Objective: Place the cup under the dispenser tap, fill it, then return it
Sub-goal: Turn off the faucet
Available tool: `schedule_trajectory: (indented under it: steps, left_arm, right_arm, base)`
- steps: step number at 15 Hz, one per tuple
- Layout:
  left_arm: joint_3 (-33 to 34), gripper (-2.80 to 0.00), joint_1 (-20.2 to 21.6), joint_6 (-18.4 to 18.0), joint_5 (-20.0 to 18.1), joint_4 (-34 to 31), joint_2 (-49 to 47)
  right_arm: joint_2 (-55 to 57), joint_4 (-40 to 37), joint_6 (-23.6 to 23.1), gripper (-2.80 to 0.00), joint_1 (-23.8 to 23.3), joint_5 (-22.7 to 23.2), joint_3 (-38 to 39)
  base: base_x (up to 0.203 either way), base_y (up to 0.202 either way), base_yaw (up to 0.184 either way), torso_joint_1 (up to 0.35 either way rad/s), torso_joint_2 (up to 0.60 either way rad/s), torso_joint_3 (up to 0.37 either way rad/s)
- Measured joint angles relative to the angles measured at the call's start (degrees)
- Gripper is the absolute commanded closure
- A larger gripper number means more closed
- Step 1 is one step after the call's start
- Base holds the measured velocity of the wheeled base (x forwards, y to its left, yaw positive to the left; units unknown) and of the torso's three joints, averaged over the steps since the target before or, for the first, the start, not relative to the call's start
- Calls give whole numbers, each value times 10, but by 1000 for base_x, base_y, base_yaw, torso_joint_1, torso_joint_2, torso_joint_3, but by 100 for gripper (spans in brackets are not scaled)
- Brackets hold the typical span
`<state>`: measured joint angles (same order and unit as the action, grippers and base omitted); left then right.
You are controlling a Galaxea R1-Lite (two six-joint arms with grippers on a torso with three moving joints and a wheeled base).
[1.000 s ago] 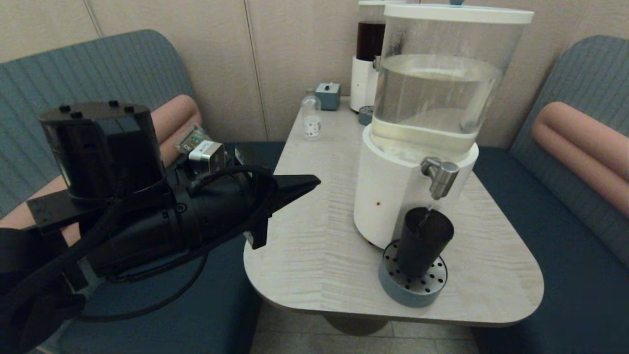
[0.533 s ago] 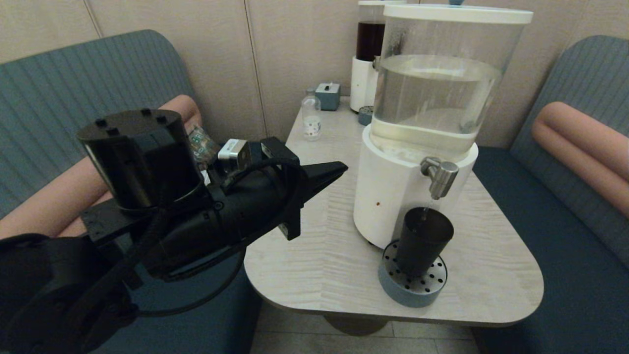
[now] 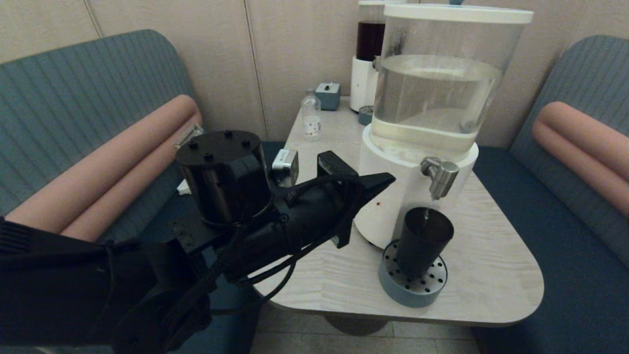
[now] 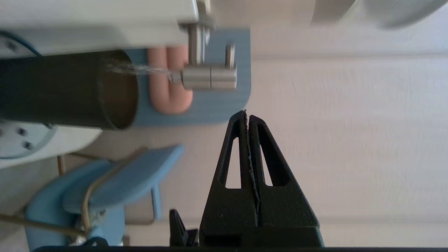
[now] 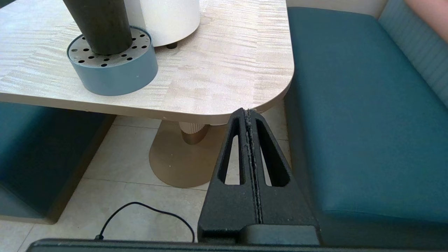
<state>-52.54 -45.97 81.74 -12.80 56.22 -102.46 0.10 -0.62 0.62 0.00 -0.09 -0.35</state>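
**Cup filling under the tap**

The dark tapered plastic cup (image 3: 422,241) stands upright on the blue perforated drip tray (image 3: 410,290), beneath the brushed-steel tap (image 3: 441,177). The left gripper (image 3: 385,179), clenched and empty, hovers nearer, cup to its right. The right gripper (image 5: 247,113) is parked, clenched.

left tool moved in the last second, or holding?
Yes. The left tool, shut and empty, has swung rightward across the table, its tip now in front of the dispenser's white base, left of the dispenser tap and the cup.
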Motion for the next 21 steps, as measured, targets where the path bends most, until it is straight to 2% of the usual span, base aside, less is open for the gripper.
schedule_trajectory:
  steps: [6,21]
  left_arm:
    - [-52,0,-23,0,-4,1,-58]
    - [-131,0,-3,-13,-13,18,-116]
  right_arm:
    - [0,0,0,0,0,0,0]
    - [0,0,0,0,0,0,0]
  base:
    - [0,0,0,0,0,0]
    - [0,0,0,0,0,0]
